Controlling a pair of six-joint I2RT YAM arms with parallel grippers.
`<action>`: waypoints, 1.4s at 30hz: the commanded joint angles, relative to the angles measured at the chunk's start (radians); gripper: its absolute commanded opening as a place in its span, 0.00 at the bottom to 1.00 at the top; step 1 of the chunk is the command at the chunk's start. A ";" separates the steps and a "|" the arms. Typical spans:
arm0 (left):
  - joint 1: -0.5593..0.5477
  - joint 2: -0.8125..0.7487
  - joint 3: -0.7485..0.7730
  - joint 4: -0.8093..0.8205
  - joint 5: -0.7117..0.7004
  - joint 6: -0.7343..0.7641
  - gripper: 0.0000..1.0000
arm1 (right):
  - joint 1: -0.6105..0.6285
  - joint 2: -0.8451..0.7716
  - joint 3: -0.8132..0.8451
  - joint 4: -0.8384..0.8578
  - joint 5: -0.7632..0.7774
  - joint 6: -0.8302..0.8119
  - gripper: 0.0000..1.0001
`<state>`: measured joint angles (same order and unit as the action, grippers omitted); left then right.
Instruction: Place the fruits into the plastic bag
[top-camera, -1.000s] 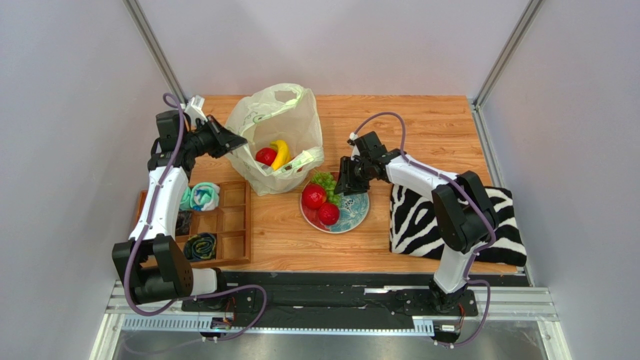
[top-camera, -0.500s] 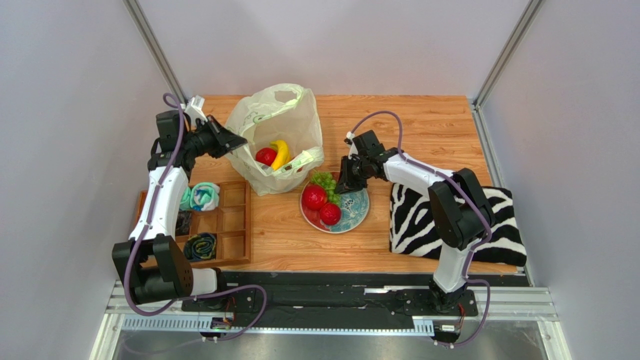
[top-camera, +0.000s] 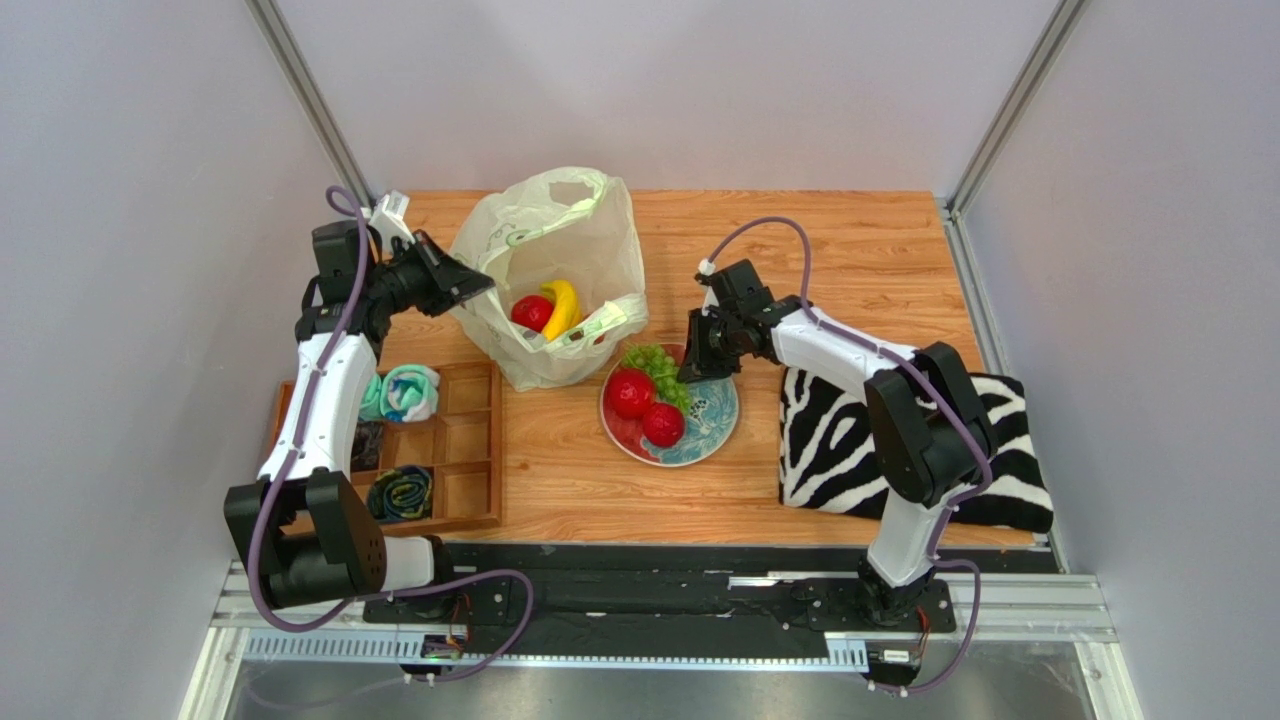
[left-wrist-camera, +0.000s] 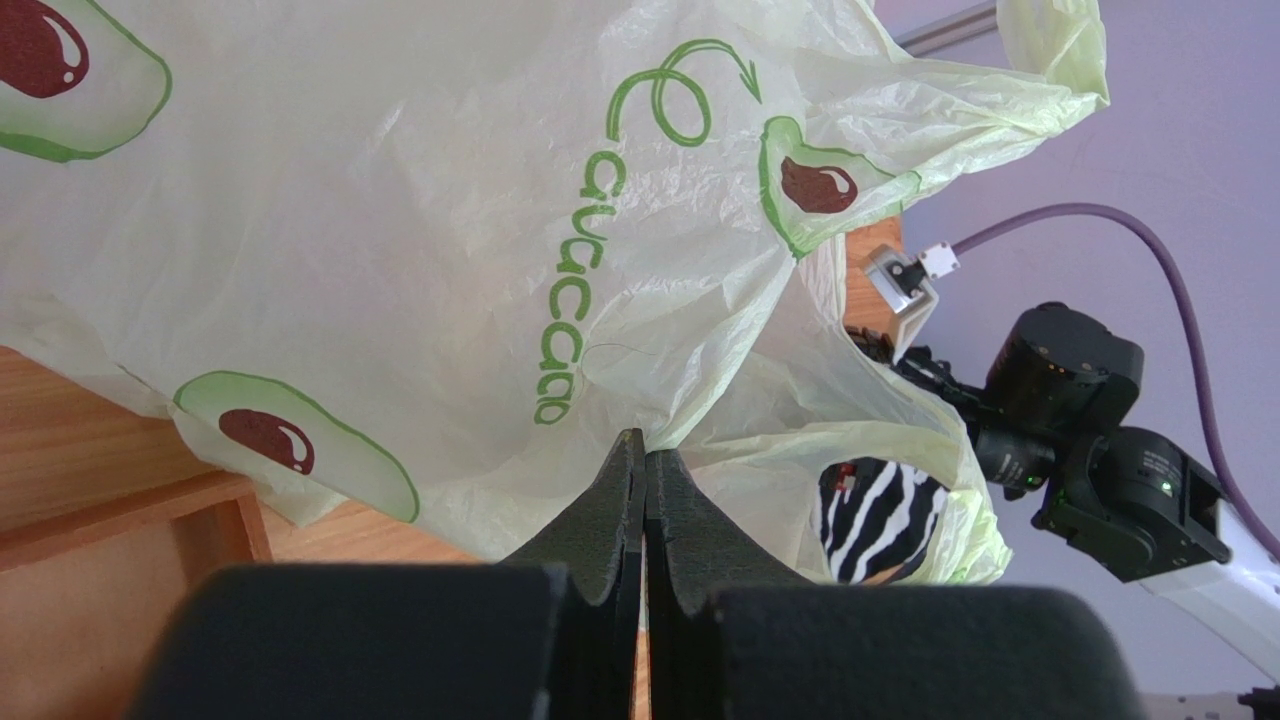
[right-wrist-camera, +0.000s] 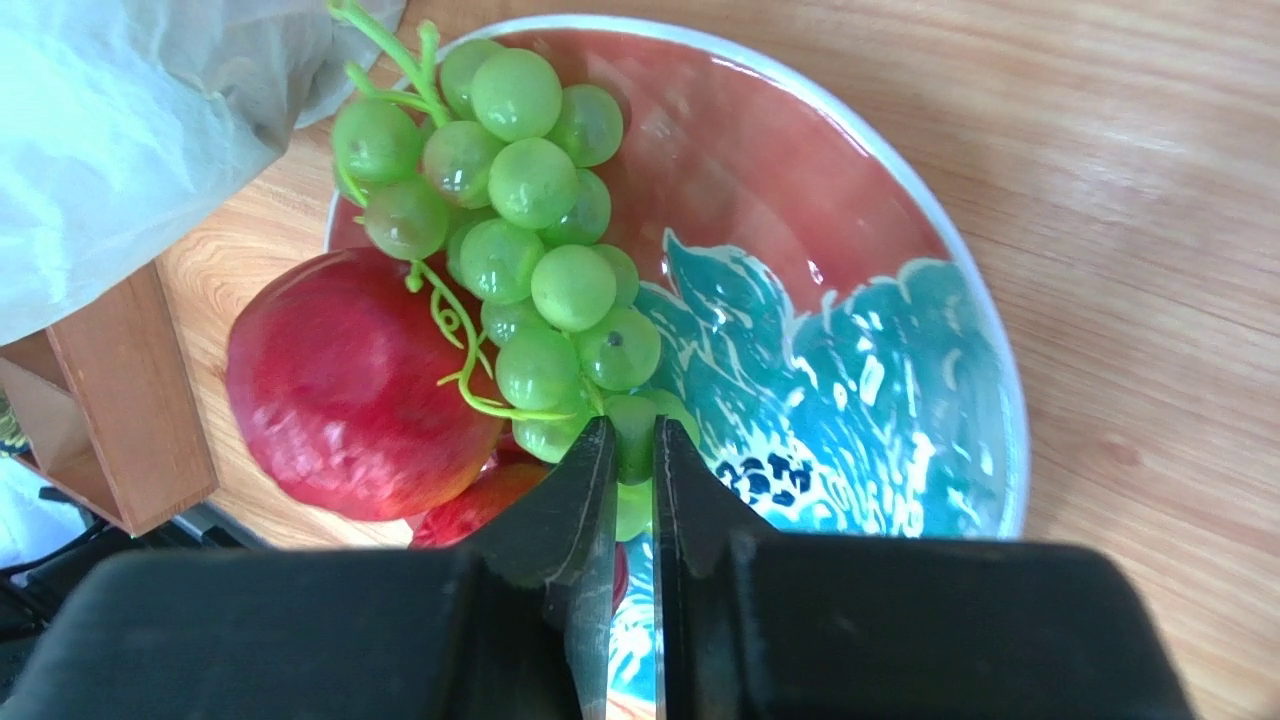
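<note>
Green lettering running down the plastic bag reads roughly "avocado"; I can read nothing else.

The plastic bag looks thin and crinkly, the grapes smooth, the plate glossy.

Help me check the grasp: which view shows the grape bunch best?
Right wrist: the grape bunch is large, its lower end pinched by the right gripper. Top external shows it tiny; left wrist misses it.
</note>
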<state>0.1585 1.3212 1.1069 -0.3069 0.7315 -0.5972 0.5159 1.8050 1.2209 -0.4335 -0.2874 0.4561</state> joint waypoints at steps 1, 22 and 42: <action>-0.002 -0.007 0.030 0.012 0.013 0.004 0.00 | 0.006 -0.085 -0.008 0.006 0.071 -0.022 0.00; -0.005 -0.005 0.025 0.023 0.017 0.000 0.00 | 0.004 -0.322 -0.106 0.010 0.358 -0.043 0.00; -0.022 -0.017 0.041 -0.008 -0.003 0.027 0.00 | 0.058 -0.452 0.205 0.059 0.393 -0.062 0.00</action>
<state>0.1455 1.3212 1.1072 -0.3191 0.7265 -0.5888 0.5495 1.3636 1.3128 -0.4572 0.1123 0.4198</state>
